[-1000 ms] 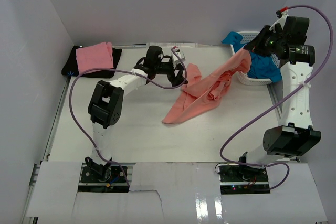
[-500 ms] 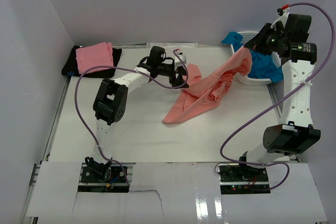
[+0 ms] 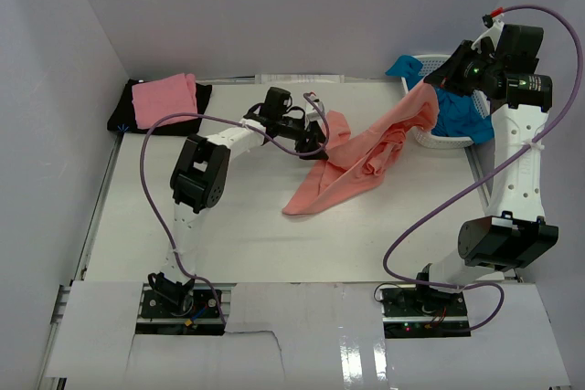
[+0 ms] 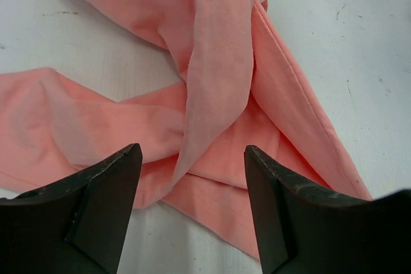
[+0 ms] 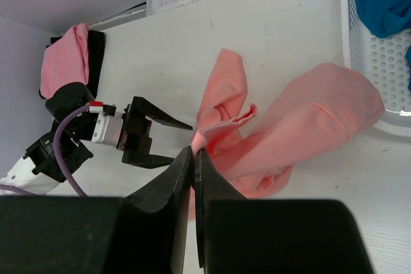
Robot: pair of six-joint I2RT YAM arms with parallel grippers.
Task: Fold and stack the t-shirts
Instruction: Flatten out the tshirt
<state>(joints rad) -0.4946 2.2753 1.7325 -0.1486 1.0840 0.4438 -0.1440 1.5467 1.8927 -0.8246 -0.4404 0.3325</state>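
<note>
My right gripper pinches one end of the coral shirt, holding it up beside the basket so the rest trails across the table; my left gripper hangs open over its twisted folds, placed to catch another edge.

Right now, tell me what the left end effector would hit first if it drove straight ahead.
The left end effector would meet the salmon-coral t-shirt: its twisted fold lies on the table ahead of the spread fingers. It looks close, though depth is unclear.
</note>
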